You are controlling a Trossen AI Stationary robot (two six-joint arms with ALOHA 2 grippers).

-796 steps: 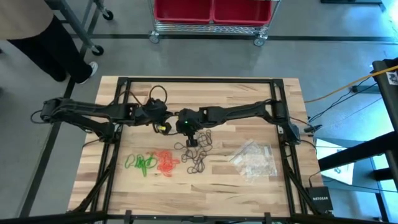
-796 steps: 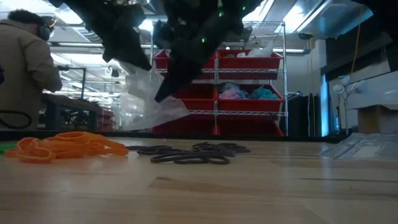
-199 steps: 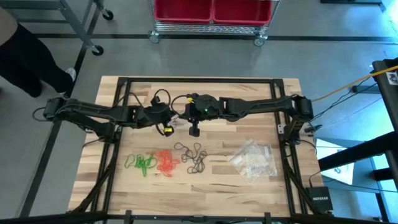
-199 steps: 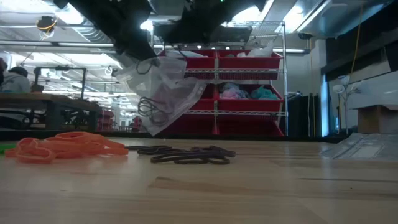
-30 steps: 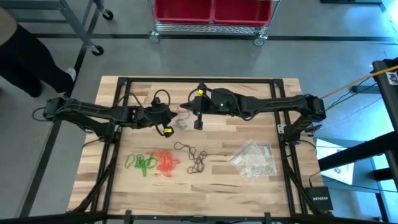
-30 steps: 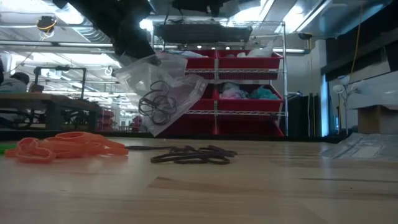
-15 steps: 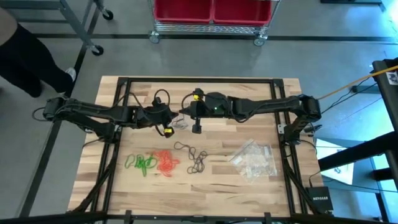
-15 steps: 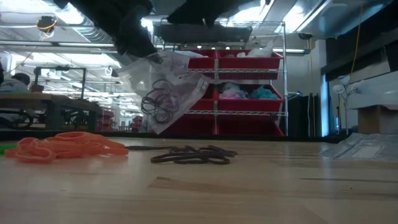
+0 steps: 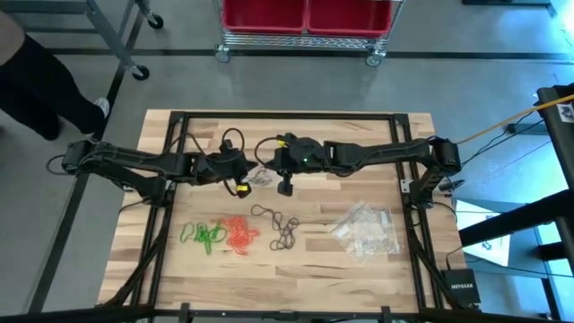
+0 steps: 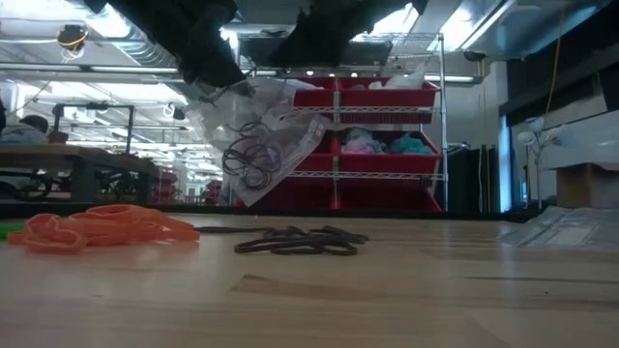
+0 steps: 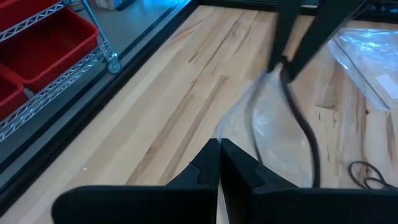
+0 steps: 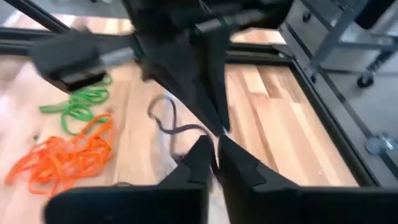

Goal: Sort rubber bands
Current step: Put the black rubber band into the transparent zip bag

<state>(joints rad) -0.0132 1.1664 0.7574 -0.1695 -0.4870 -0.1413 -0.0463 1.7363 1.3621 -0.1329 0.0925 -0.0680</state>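
— Wooden table fills my overhead view; using the clear bag at its middle as landmark, what do you see?

— I see the left gripper pinched shut on the bag's left edge. My right gripper sits just right of it, fingers nearly closed. Green bands, orange bands and black bands lie below the bag.

— And from table height?

— Bag hangs in the air with black loops inside, above the loose black bands; orange ones lie left.

— Wrist cameras?

— Left fingers are together on the bag. Right fingers look almost shut; I cannot tell whether they grip the plastic.
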